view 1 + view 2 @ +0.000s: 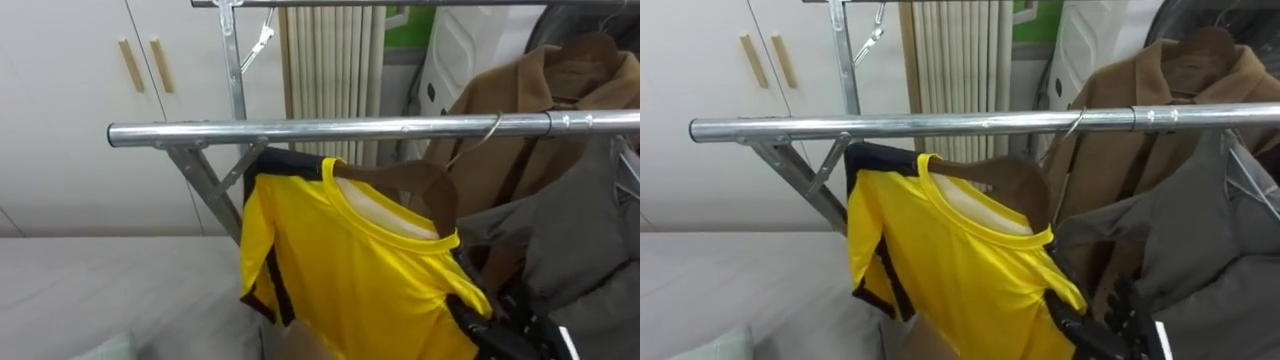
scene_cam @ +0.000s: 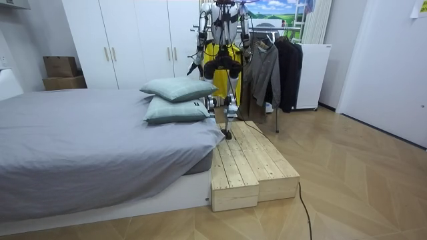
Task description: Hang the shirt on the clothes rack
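Note:
A yellow shirt (image 1: pixel 350 270) with dark trim hangs on a brown hanger (image 1: pixel 420 180). The hanger's wire hook (image 1: pixel 490 128) reaches up to the silver rail (image 1: pixel 330 130) of the clothes rack. My right hand (image 1: pixel 520 320) is at the lower right, against the shirt's right shoulder and sleeve; its fingers are open. In the room view I stand on a wooden platform (image 2: pixel 250 167) facing the rack, the yellow shirt (image 2: pixel 223 63) in front of me. My left hand (image 2: pixel 194 67) hangs low on the room view's left.
A brown coat (image 1: pixel 540 110) and a grey garment (image 1: pixel 580 240) hang on the rail right of the shirt. The rack's slanted brace (image 1: pixel 205 180) stands left. White wardrobe doors (image 1: pixel 90 90) are behind. A grey bed (image 2: pixel 87 140) with pillows lies beside the platform.

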Available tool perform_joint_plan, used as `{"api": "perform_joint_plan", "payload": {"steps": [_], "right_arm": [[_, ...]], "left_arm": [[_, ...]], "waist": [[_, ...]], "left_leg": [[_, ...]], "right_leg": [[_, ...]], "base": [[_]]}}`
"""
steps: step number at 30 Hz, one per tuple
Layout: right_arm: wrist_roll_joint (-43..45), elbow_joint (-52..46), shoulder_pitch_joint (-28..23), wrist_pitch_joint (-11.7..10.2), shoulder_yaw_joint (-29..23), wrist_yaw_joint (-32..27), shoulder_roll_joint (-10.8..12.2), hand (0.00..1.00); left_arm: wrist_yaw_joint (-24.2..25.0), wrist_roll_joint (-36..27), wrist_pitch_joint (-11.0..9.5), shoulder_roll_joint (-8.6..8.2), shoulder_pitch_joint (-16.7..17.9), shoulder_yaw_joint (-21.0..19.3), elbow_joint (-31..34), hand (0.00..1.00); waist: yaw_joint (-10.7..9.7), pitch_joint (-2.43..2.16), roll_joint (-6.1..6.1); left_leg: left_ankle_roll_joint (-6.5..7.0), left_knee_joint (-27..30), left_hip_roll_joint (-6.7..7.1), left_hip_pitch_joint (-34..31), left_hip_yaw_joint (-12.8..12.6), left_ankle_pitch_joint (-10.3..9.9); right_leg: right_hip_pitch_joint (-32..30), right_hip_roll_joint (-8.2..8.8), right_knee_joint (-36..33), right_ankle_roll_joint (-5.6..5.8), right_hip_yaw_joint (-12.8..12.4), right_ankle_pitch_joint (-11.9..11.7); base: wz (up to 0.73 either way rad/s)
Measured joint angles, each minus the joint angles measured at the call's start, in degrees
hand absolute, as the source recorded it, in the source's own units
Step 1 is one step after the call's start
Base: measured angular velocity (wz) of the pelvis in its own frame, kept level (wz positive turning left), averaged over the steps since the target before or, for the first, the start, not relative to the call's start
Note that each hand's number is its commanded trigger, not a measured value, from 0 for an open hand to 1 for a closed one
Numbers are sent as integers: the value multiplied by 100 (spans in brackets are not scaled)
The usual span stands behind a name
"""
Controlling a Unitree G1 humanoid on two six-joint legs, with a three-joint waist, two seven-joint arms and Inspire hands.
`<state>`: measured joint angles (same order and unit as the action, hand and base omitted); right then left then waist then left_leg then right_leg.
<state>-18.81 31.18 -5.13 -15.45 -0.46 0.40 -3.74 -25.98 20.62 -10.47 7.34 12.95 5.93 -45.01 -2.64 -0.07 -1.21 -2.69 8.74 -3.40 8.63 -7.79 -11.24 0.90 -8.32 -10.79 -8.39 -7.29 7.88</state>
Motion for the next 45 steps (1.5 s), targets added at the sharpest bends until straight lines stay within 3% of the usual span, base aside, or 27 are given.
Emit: {"api": "perform_joint_plan", "payload": {"steps": [3,7,12,19,26,45], "right_arm": [[236,-567,-41,220,330,109,-42,0],[786,-1329,-91,524,634,205,-130,0],[1773,-2108,-135,642,647,217,-381,0],[2634,-2403,-128,676,642,221,-583,0],[2716,-2676,-131,686,640,227,-616,0],[2710,-2705,-281,687,656,143,-574,0]], "left_arm": [[33,6,0,-52,-82,22,1,0],[150,28,0,-32,-173,118,20,0],[382,32,0,-18,-201,111,28,0],[422,24,-8,41,-212,111,31,0],[410,27,-47,66,-218,112,31,0],[423,31,-27,47,-216,125,30,0]], "waist": [[-1,41,52],[2,48,46],[7,45,-19],[53,18,-176],[144,25,-165],[151,36,-146]], "left_leg": [[0,-5,1,-53,-9,0],[0,-9,-6,-136,-11,0],[-1,-8,-11,-217,0,0],[-1,-14,-11,-205,6,-1],[-1,-13,-8,-206,2,-1],[-1,-24,-10,-211,6,-1]], "right_leg": [[-88,-10,-29,1,-57,0],[-178,-23,-98,1,-76,0],[-250,-23,-110,0,-57,0],[-246,-23,-109,1,-64,-1],[-242,-22,-95,10,-64,-8],[-244,-20,-87,9,-54,-9]], "base": [[-11],[-5],[1],[0],[0],[0]]}}
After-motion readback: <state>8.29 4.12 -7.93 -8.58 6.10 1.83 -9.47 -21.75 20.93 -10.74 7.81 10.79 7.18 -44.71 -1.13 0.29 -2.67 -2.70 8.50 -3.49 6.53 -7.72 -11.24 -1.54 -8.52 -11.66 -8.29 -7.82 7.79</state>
